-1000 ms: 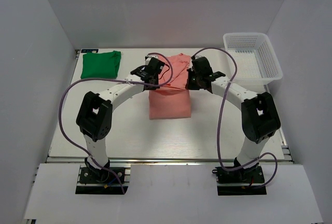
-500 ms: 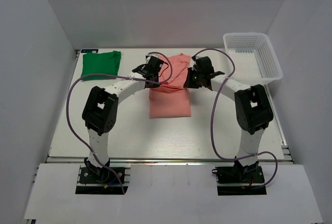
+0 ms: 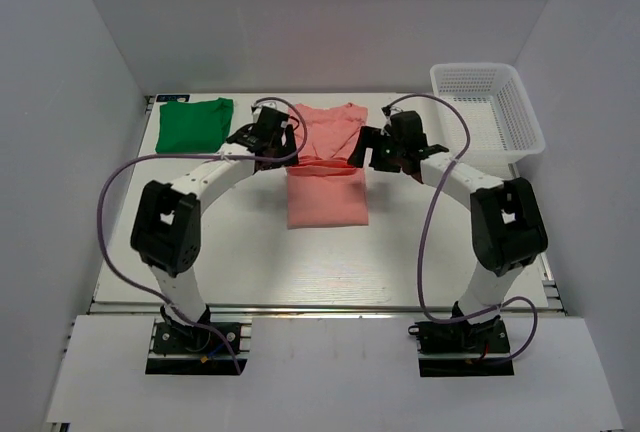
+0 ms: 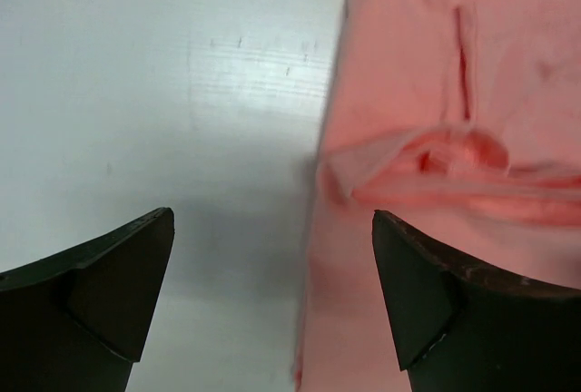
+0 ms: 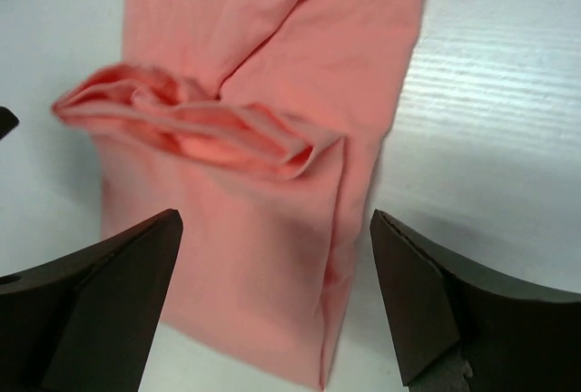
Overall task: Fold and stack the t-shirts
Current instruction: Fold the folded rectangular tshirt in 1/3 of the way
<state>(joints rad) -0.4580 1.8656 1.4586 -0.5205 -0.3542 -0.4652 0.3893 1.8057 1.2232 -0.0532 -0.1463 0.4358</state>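
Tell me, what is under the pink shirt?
The salmon-pink t-shirt lies on the white table, which shows all around it. The cloth is bunched across its middle. Anything beneath the cloth is covered, so I cannot tell.

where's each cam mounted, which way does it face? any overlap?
Top external: above and behind the robot, looking down on the table; left arm and right arm show.
Left wrist: on that arm, facing down; open left gripper frames the pink t-shirt at its left edge.
Right wrist: facing down; open right gripper frames its bunched fold.
Shared: all three see the pink t-shirt.
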